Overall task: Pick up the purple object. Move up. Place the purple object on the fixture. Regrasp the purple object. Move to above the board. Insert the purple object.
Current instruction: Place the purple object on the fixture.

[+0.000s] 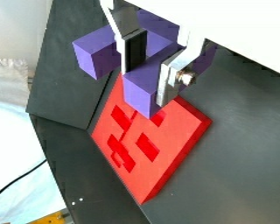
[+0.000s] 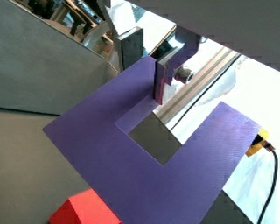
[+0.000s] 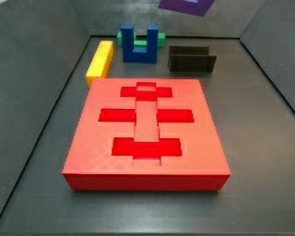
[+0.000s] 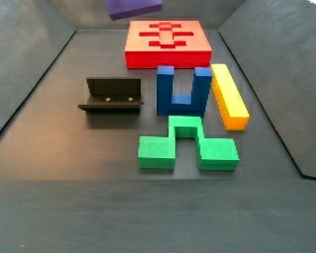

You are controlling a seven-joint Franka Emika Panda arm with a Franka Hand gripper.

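Your gripper (image 1: pixel 152 54) is raised high over the workspace, and its silver finger plates are clamped onto the purple object (image 1: pixel 130 66). In both wrist views you see the plates with their dark pads pressing on one prong of the U-shaped block, with the other prong off to one side of the fingers (image 2: pixel 168 66). In a wrist view the purple object (image 2: pixel 154 157) fills most of the frame, its notch opening just past the fingertips.

Directly below the gripper and the held block lies the board (image 1: pixel 146 136), a flat red slab with darker red recesses, well apart from the block with open air between them. In both side views only a corner of the purple object (image 3: pixel 187 5) shows at the upper edge of the frame, above the far end of the floor, and the gripper itself is out of frame there. In a side view that purple corner (image 4: pixel 131 8) hangs above the board (image 4: pixel 170 42).

The fixture (image 3: pixel 192 61), a dark bracket, stands on the floor beyond the board (image 3: pixel 147 129), far below the gripper. Near the fixture (image 4: pixel 118 99) stands a blue U-shaped block (image 4: pixel 182 89), upright with prongs pointing up. Beside it lies a yellow bar (image 4: pixel 228 95), and a green block (image 4: pixel 185 144) rests on the floor next to the blue one. These three pieces are all well below and apart from the gripper.
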